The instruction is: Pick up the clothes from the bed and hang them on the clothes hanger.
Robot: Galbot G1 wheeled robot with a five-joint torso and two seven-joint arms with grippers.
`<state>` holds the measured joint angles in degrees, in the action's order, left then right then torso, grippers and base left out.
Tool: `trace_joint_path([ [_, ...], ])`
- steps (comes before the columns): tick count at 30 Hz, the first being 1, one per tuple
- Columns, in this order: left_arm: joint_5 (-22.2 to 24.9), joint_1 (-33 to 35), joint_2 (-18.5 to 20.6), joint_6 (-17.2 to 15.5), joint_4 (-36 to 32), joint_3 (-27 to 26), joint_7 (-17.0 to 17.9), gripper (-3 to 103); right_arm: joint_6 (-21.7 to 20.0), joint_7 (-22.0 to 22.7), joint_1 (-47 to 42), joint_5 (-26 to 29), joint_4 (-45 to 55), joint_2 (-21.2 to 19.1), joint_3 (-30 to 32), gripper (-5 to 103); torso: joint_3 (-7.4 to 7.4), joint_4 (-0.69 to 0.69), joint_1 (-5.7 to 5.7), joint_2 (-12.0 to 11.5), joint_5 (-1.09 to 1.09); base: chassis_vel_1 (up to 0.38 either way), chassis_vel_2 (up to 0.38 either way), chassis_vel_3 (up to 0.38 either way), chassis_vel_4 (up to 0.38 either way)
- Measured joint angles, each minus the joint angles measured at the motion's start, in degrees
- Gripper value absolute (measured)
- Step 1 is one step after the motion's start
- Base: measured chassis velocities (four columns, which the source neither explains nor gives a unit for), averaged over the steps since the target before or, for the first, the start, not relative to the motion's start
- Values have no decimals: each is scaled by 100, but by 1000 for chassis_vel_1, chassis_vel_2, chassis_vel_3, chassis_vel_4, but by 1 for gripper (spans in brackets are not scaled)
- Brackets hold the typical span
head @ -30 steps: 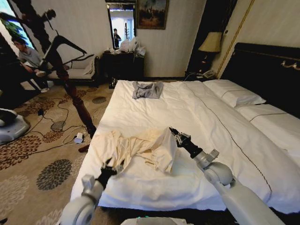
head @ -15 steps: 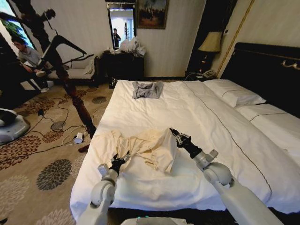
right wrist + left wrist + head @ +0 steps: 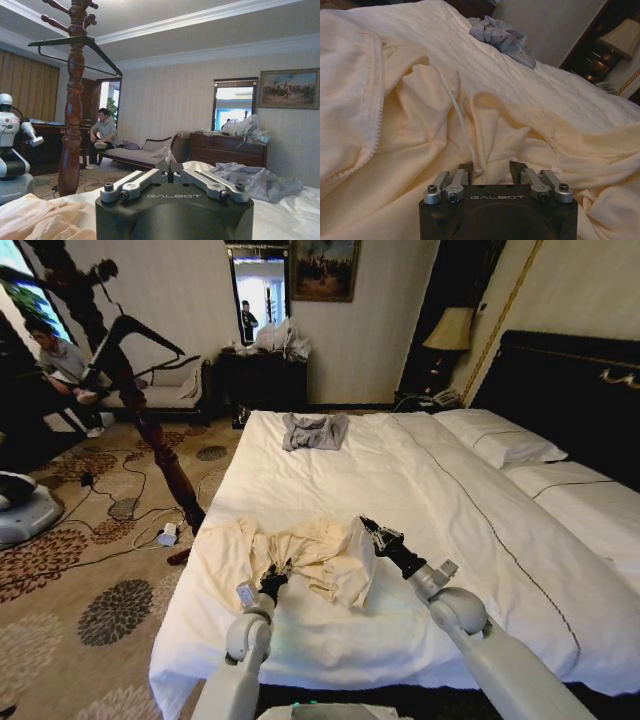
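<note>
Clothes [image 3: 300,555] lie crumpled on the near left part of the bed [image 3: 420,480] in the head view, a cream-yellow heap on the white sheet close to the bed's left edge. The left gripper [image 3: 278,571] reaches up from below and rests at the near side of the heap, its dark tip against the fabric; from here one cannot tell how its fingers stand. The right gripper [image 3: 367,528] is stretched over the sheet to the right end of the garment, where a fold of cloth stands up against its tip. A small grey garment [image 3: 314,431] lies well apart near the far end of the bed, and a dark wooden coat stand [image 3: 150,430] rises from the carpet beside the bed's left edge. In the left wrist view the left gripper [image 3: 492,169] has its fingers apart, pressed down onto the cream cloth, with a thin cord of the clothes [image 3: 420,110] running between them; the grey garment [image 3: 502,40] lies farther off. In the right wrist view the right gripper [image 3: 170,173] has its fingers drawn together on a small tuft of pale fabric. Beyond it the clothes hanger [image 3: 75,47] hangs on the coat stand [image 3: 74,105], high above a corner of the clothes [image 3: 40,220].
</note>
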<state>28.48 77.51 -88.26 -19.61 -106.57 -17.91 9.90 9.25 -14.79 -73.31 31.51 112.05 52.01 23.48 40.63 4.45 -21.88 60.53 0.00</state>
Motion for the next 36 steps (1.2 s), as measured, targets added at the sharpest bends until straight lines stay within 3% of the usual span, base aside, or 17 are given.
trace_joint_path([
  [4, -22, 48, 23, -38, -39, 36, -2, 22, 23, -3, -8, -2, -28, 8, 11, 0, 0, 0, 0, 0, 0, 0, 0, 0, 0],
  [12, -84, 66, -6, -38, 67, 44, -5, 0, 42, -9, -9, -22, -57, 26, 8, 0, 0, 0, 0, 0, 0, 0, 0, 0, 0],
  [19, -86, 4, -36, -44, 176, 30, 6, 19, 45, -11, -23, -27, -48, 19, 19, 0, 0, 0, 0, 1, 0, 0, 0, 0, 0],
  [21, -86, 3, -36, -45, 176, 29, 7, 19, 46, -12, -25, -27, -46, 18, 22, 0, 0, 0, 0, 1, 0, 0, 0, 0, 0],
  [22, -86, 7, -36, -46, 175, 28, 8, 30, 46, -12, -30, -27, -44, 17, 30, 0, 0, 0, 0, 1, 0, 0, 0, 0, 0],
  [24, -85, 15, -36, -47, 170, 29, 8, 30, 46, -13, -34, -27, -44, 17, 32, 0, 0, 0, 0, 1, 0, 0, 0, 0, 0],
  [27, -86, 35, -36, -48, 161, 31, 6, 46, 48, -15, -37, -38, -47, 22, 27, 0, 0, 0, 0, 1, 0, 0, 0, 0, 0],
  [29, -85, 36, -36, -48, 161, 31, 6, 46, 48, -15, -37, -38, -47, 23, 27, 0, 0, 0, 0, 1, -1, 0, 0, 0, 0],
  [30, -93, 50, -36, -44, 160, 32, -3, 56, 50, -16, -35, -42, -47, 31, 19, 0, 0, 0, 0, 1, 0, 0, 0, 0, 0],
  [31, -95, 60, -35, -42, 148, 31, -6, 59, 50, -17, -35, -44, -47, 32, 17, 0, 0, 0, 0, 1, 0, 0, 0, 0, 0],
  [36, -94, 76, -24, -35, 118, 21, -20, 55, 54, -17, -35, -52, -53, 33, 15, 0, 0, 0, 0, 1, 0, 0, 0, 0, 0],
])
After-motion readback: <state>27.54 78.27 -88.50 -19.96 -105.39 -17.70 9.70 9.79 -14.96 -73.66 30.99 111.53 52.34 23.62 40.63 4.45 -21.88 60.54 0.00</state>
